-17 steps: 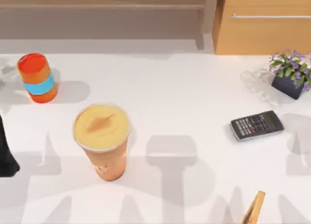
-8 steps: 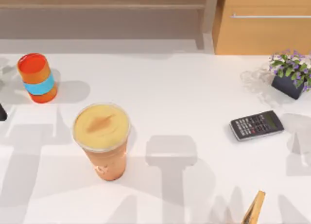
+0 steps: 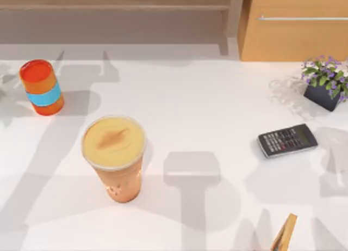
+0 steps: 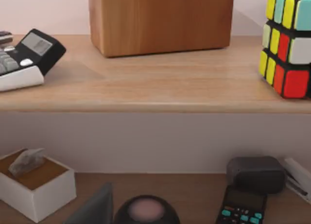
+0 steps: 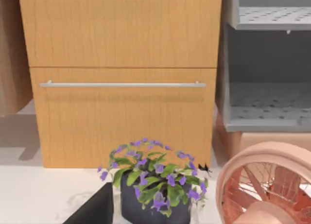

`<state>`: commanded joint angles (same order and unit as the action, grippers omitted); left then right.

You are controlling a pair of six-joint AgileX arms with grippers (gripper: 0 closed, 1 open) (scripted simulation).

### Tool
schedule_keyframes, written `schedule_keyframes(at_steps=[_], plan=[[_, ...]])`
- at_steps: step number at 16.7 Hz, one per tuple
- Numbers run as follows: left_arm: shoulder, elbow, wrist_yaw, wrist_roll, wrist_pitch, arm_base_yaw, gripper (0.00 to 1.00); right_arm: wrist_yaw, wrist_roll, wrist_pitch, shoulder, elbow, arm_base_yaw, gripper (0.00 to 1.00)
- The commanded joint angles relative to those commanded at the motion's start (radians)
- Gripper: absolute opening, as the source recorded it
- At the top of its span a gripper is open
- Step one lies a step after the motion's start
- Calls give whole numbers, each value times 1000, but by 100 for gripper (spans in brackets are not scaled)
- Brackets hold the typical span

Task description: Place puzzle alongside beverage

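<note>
Left jaws: state cannot be told from these views.
Right jaws: state cannot be told either.
Puzzle (image 4: 288,43): upright at one end of a wooden shelf (image 4: 146,90), well apart from the wooden box (image 4: 160,20) and the calculator (image 4: 26,59) on the same shelf.
Beverage (image 3: 115,155): upright on the white surface (image 3: 206,115), left of centre.
Orange cylinder (image 3: 41,86): far left, beyond the beverage.
Calculator (image 3: 287,140): right side of the surface.
Flower pot (image 3: 326,82): far right corner, before the wooden drawer cabinet (image 5: 121,73).
</note>
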<state>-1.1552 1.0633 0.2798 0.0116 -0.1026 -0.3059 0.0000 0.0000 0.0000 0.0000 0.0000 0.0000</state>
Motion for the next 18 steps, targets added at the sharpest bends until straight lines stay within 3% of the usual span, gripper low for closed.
schedule_keyframes(at_steps=[7,18], plan=[[-486,444,112,5,-41,-123,100,0,0,0,0,0,0,100],[-587,541,119,5,-39,-132,100,0,0,0,0,0,0,100]])
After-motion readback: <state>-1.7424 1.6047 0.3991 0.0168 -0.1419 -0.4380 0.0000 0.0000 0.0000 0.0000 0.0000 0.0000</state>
